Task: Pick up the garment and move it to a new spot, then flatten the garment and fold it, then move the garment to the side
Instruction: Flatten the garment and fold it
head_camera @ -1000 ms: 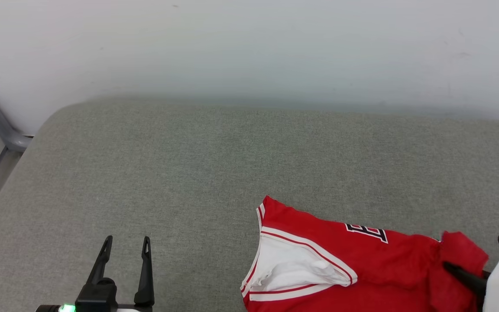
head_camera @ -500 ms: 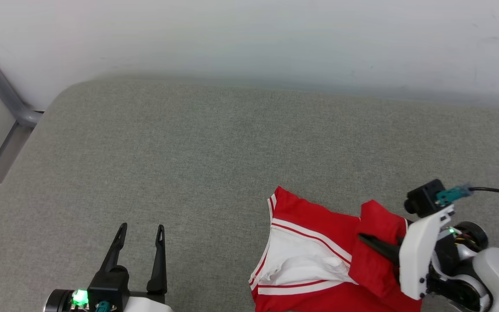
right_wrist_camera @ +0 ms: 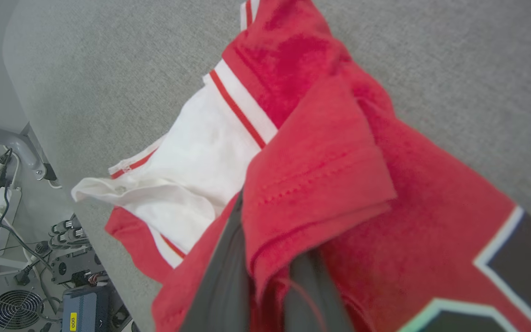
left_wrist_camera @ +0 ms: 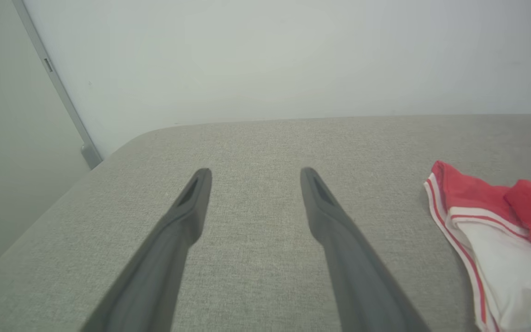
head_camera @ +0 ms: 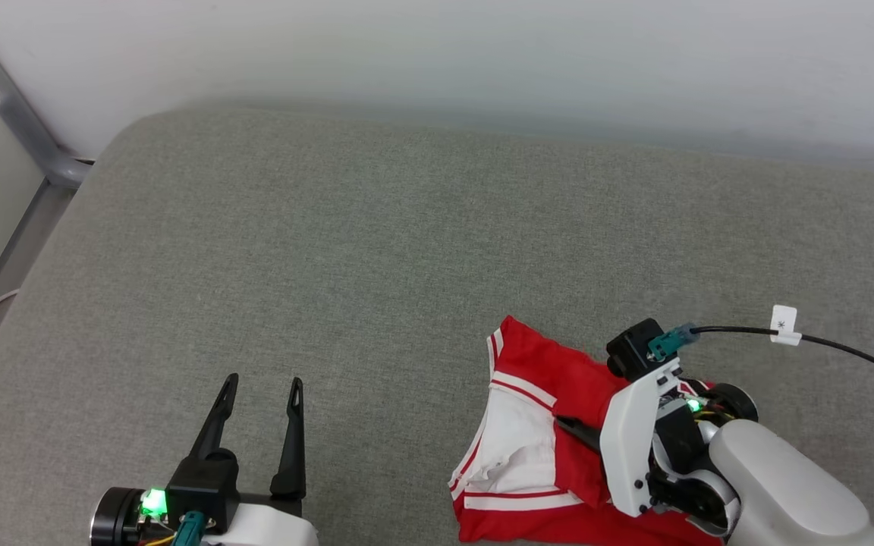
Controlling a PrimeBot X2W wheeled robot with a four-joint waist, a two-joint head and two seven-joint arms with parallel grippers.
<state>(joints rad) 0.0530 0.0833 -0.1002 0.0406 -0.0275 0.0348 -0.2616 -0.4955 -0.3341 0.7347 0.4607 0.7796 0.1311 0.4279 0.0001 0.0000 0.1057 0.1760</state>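
The garment, a red shirt with a white sleeve and striped trim, lies bunched at the front right of the grey cushion. My right gripper is shut on a folded red edge of it and holds that edge over the shirt's body, next to the white sleeve. In the right wrist view the red fold drapes over both dark fingers, and black white-edged lettering shows at the lower right. My left gripper stands open over bare cushion, well left of the garment, its fingers wide apart.
The grey cushion runs back to a white wall. A grey metal post stands at the left corner. A black cable with a white tag trails right of my right wrist. Floor equipment lies past the cushion's edge.
The head camera has shifted. My right gripper has carried the red edge leftward across the garment, covering the lettering and part of the white sleeve. The left gripper stays open.
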